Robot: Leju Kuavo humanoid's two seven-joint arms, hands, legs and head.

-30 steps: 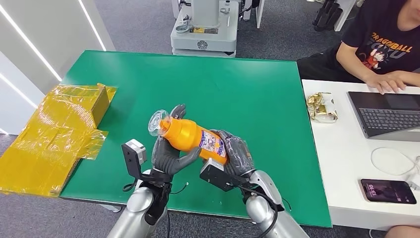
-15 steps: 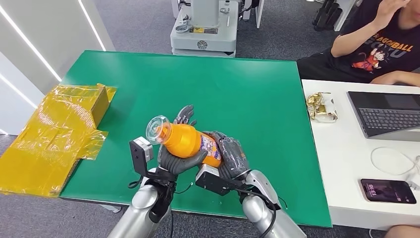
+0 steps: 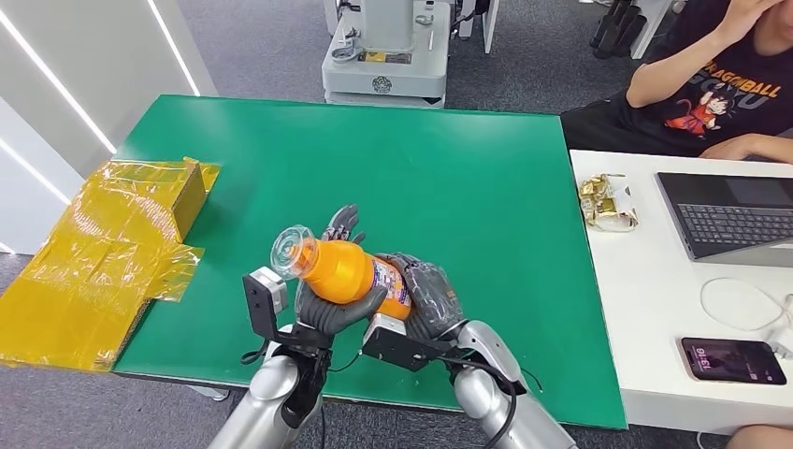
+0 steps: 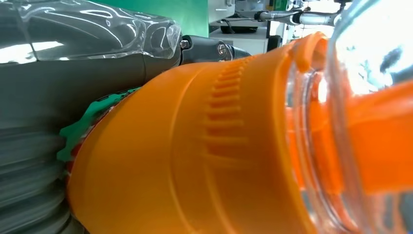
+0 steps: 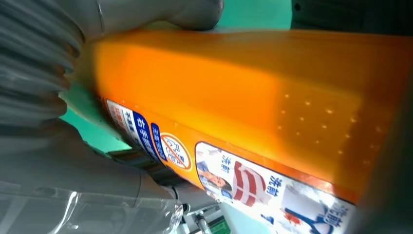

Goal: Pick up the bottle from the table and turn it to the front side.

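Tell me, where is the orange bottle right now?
In the head view, the orange bottle is held between the left hand and right hand, above the green table's near edge.

The orange bottle (image 3: 351, 271), clear-capped and labelled, lies tilted, cap end raised, above the green table's (image 3: 449, 168) near edge.

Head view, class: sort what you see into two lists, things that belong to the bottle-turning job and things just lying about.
Job:
orange bottle
left hand gripping it near the cap
right hand gripping its lower end
green table

Lying about:
yellow wrapped box
laptop
phone
snack wrapper
person's sleeve
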